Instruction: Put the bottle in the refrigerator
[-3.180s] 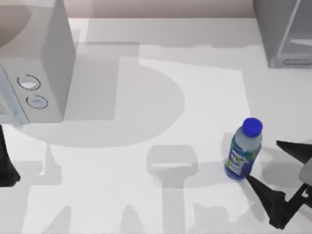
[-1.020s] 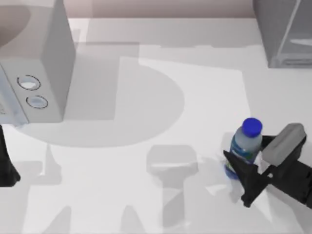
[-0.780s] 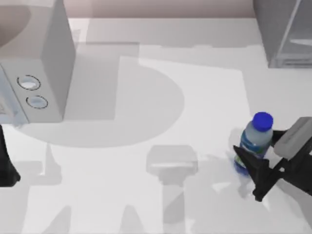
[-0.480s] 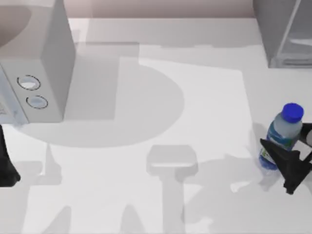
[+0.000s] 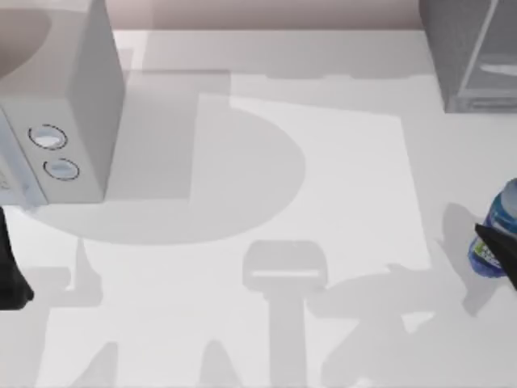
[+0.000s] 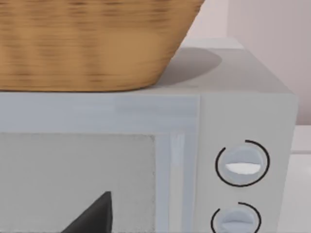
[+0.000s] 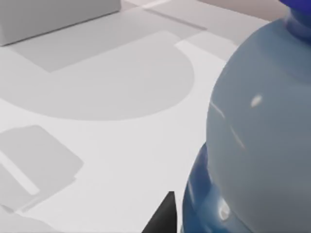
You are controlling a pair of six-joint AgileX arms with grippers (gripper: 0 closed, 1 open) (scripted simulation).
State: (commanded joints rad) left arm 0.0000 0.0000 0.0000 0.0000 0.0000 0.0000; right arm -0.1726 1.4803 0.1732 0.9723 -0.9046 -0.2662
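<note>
The bottle (image 5: 504, 214) hangs at the top view's far right edge, bluish with its green and white label low down, and my right gripper (image 5: 509, 241) is shut on it. One dark fingertip (image 5: 494, 245) crosses in front of the label. Up close in the right wrist view, the bottle (image 7: 262, 141) takes up the right half, its blue cap (image 7: 300, 7) cut by the corner, with a fingertip (image 7: 164, 216) beside its base. The refrigerator (image 5: 468, 56) stands at the back right corner, grey with a pale frame edge.
A white box with two round dials (image 5: 60, 121) stands at the back left; a wicker basket (image 6: 92, 43) sits on top of it. My left arm (image 5: 10, 275) is parked at the left edge, its gripper (image 6: 92, 219) facing that box.
My right gripper closed on the bottle and carried it rightward from the table's right-middle to the frame's right edge. The left arm has not moved.
</note>
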